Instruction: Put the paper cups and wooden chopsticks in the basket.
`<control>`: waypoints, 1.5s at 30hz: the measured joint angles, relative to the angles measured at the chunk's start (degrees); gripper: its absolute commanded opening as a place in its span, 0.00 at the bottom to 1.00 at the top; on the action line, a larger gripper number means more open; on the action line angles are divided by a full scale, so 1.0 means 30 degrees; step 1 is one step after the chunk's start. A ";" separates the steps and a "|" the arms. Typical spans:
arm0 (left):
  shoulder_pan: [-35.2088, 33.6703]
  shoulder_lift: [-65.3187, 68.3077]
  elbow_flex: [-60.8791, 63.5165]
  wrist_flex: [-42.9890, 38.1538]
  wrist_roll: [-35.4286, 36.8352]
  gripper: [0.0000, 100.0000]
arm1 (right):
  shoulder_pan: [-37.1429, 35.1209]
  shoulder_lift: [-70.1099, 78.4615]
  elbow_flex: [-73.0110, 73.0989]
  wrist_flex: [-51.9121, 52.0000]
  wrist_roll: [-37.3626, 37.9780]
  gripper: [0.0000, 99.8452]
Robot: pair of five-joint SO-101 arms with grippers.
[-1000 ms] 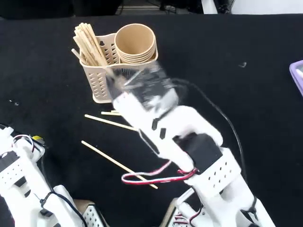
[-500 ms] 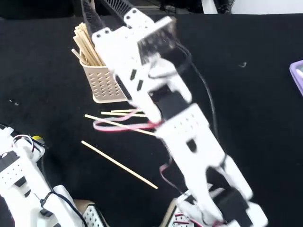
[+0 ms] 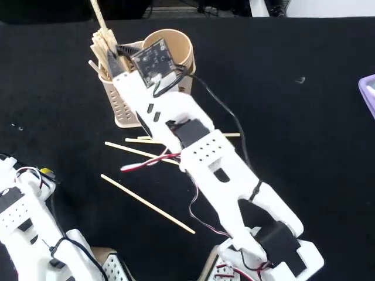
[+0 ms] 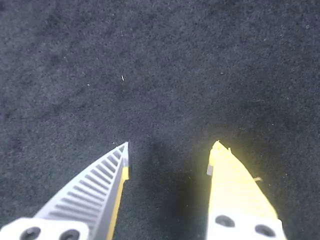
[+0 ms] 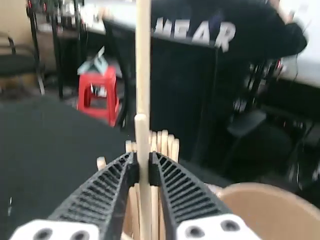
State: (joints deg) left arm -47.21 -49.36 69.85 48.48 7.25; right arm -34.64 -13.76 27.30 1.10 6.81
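The right arm point(image 3: 199, 152) is over the basket point(image 3: 124, 108), its jaws clamped on one upright wooden chopstick point(image 5: 143, 75), which seems to stand among the bundled chopsticks point(image 3: 105, 50) in the basket (the paper cups point(image 3: 179, 50) sit there too). Several loose chopsticks point(image 3: 146, 203) lie on the tabletop point(image 3: 304, 146) near the basket. The left arm point(image 3: 20, 219) is well apart from the basket, with its jaws apart above the tabletop.

Even overhead light falls on the black table point(image 3: 304, 117), and the white right arm point(image 3: 222, 170) shows bright with little shadow. Between the left gripper point(image 4: 170, 145) jaws lies a soft dark shadow. Beyond the right gripper point(image 5: 142, 157) jaws the room is dim, and the chopstick point(image 5: 143, 60) pinched between them is pale and well lit.
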 measured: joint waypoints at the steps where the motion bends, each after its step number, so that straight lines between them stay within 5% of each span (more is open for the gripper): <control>1: 0.0000 0.0000 0.0000 0.0000 0.0000 0.26 | 0.0029 0.0000 0.0029 0.0469 0.0000 0.19; 16: 0.0000 0.0000 0.0000 0.0000 0.0000 0.26 | 0.0059 -1.0725 0.0000 1.5707 0.0000 0.11; 23: 0.0000 0.0000 0.0000 0.0000 0.0000 0.26 | 0.4982 -1.6264 0.4337 2.2945 0.0000 0.11; 30: 0.0000 0.0000 0.0000 0.0000 0.0000 0.26 | 1.0579 -1.5473 1.1546 1.7670 -0.0029 0.11; 38: 0.0000 0.0000 0.0000 0.0000 0.0000 0.26 | 1.0725 -0.9700 1.2689 0.9055 -0.0059 0.11; 45: 0.0000 0.0000 0.0000 0.0000 0.0000 0.26 | 1.0755 -0.2696 1.0960 0.6300 -0.0059 0.11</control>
State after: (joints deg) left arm -47.21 -49.36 69.85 48.48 7.25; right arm -2.37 -21.85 60.18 20.00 6.64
